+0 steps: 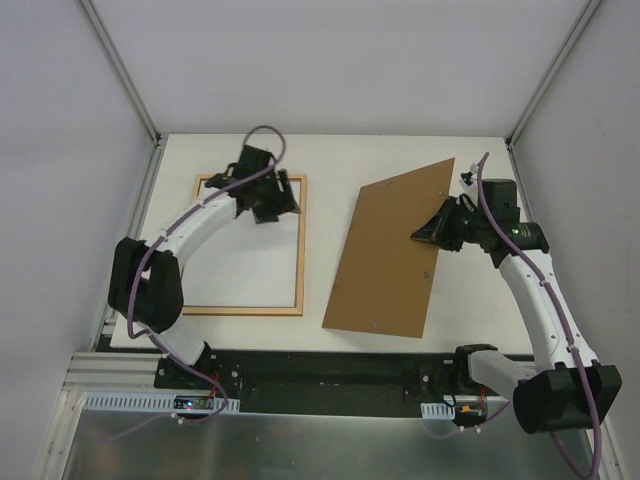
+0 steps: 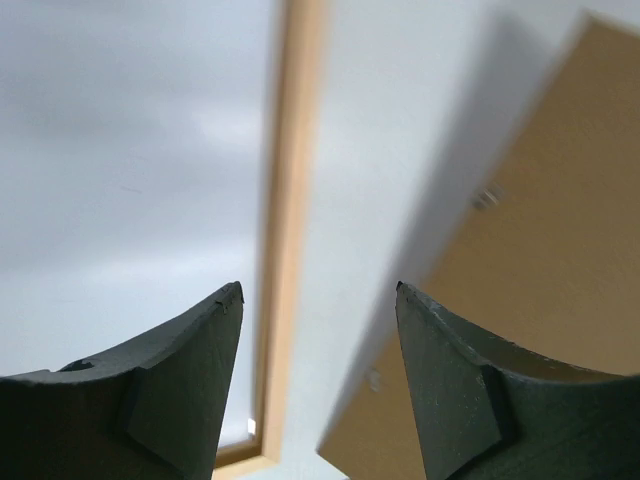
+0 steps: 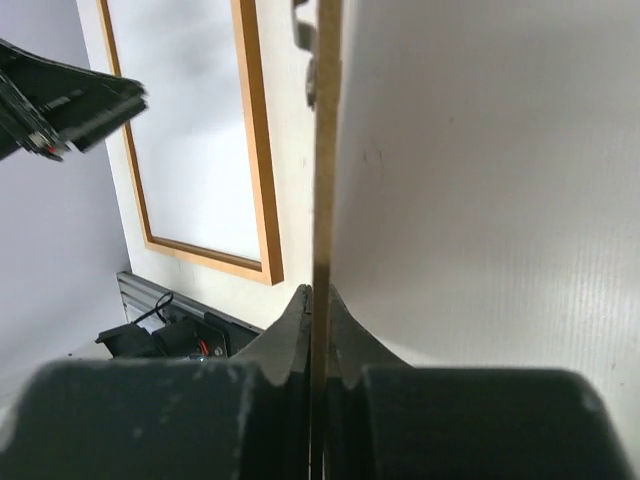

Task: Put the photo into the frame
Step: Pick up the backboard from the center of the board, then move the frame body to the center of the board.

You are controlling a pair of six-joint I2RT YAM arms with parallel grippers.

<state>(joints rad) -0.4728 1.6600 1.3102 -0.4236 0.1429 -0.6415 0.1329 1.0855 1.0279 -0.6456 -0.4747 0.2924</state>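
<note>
The step in hand is judged to be the closing of the back. The solid brown fibreboard backing panel [image 1: 385, 255] is to be laid over the thin-railed orange-brown wooden frame [image 1: 303, 250], which lies flat on the pale counter [image 1: 330, 160]. Within the frame's rails a plain white paper sheet [image 1: 245, 260] is seen, brighter than the counter. It is taken to be the photo lying print-down inside the frame, though its edges cannot be made out against the rails.

The panel stands skewed to the frame, so it should be squared to the rails before it is lowered. Its edge nearest the frame should be set down first and the rest let flat after it, so that the sheet is not dragged out of place. The space above the frame should be cleared beforehand.

The right arm [image 1: 540, 300] is reached forward on the side of the panel away from the frame. The right jaws are clamped narrowly on the panel's thin edge, which appears raised on that side. The left arm [image 1: 190, 225] is stretched across the frame to its far right corner. The left jaws are spread wide and hold nothing, with the frame's right rail seen between them. They do not touch the frame.
</note>
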